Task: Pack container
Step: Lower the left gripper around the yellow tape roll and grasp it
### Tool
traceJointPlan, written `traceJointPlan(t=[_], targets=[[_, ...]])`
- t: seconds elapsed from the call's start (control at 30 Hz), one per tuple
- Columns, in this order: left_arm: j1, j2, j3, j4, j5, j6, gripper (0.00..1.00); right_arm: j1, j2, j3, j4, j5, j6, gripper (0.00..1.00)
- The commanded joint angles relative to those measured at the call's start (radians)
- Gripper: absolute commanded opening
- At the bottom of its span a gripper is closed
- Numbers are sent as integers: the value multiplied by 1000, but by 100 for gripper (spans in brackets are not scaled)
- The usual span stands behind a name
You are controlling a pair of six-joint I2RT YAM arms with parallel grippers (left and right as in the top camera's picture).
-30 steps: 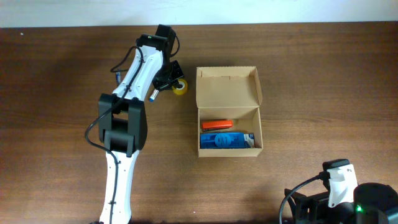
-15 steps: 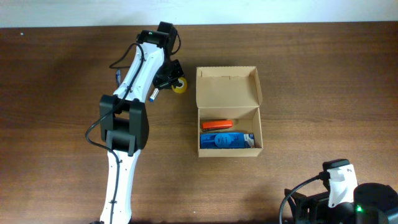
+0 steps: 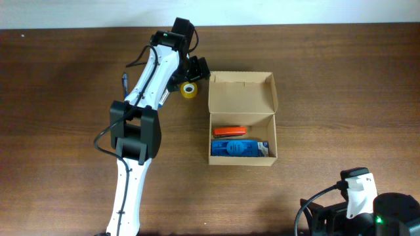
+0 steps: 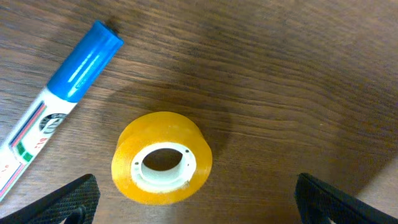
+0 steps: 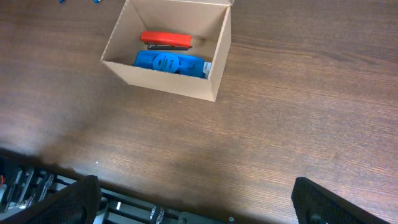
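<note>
The container (image 3: 240, 92), a brown cardboard box with its flap lid folded back, stands open at mid-table. Inside lie a red stapler (image 3: 229, 132) and a blue item (image 3: 237, 148); both also show in the right wrist view, the stapler (image 5: 165, 40) above the blue item (image 5: 169, 63). A yellow tape roll (image 3: 189, 90) lies flat on the table just left of the box. My left gripper (image 3: 195, 73) hovers over it, open wide, and the tape roll (image 4: 162, 157) sits between the spread fingers untouched. My right gripper (image 5: 199, 202) is open and empty, near the table's front edge.
A blue-capped white marker (image 4: 62, 106) lies just left of the tape. A small dark pen (image 3: 125, 78) lies further left, beside the left arm. The right arm's wrist and gripper fill the front right corner. The container's near wall (image 5: 168, 81) faces the right wrist camera.
My left gripper has gone from shut to wide open and shifted slightly right, toward the box. The tape roll stays in about the same spot. The right arm has not moved.
</note>
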Motion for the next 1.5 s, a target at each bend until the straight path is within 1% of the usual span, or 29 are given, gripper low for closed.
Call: traceJointPlan(t=[0.0,0.03,0.2,0.33,0.37,0.4,0.53,0.6,0.67,0.8,0.9,0.93,0.97,1.03,1.07,1.13,1.17,1.2,1.23,1.33,1.47], targets=[[-4,39,21,-14,36,-40,100,-2,-4,11,3,9,-10,99],[-4,42,21,-20,34,-57,100,-2,-4,11,3,9,-10,99],[-2,71,21,-27,35,-57,100,-2,-4,11,3,9,-10,99],[-1,74,21,-31,37,-57,89,-2,-4,11,3,9,-10,99],[1,76,21,-36,37,-62,81,-2,-4,11,3,9,-10,99],[3,80,21,-43,36,-68,75,-2,-4,11,3,9,-10,99],[3,85,21,-50,37,-71,68,-2,-4,11,3,9,-10,99],[3,85,21,-52,37,-71,61,-2,-4,11,3,9,-10,99],[3,85,21,-59,36,-71,58,-2,-4,11,3,9,-10,99],[3,87,20,-68,32,-71,56,-2,-4,11,3,9,-10,99],[3,87,20,-70,13,-71,47,-2,-4,11,3,9,-10,99],[3,87,20,-71,9,-71,42,-2,-4,11,3,9,-10,99],[3,87,20,-72,6,-71,41,-2,-4,11,3,9,-10,99],[3,87,20,-72,6,-71,40,-2,-4,11,3,9,-10,99],[2,87,20,-72,6,-71,42,-2,-4,11,3,9,-10,99],[2,85,24,-74,7,-71,55,-2,-4,11,3,9,-10,99],[2,83,39,-82,6,-70,71,-2,-4,11,3,9,-10,99],[2,83,64,-94,-13,-70,76,-2,-4,11,3,9,-10,99],[2,83,80,-98,-36,-71,77,-2,-4,11,3,9,-10,99],[6,85,87,-85,-71,-72,77,-2,-4,11,3,9,-10,99],[11,89,87,-85,-114,-122,76,-2,-4,11,3,9,-10,99]])
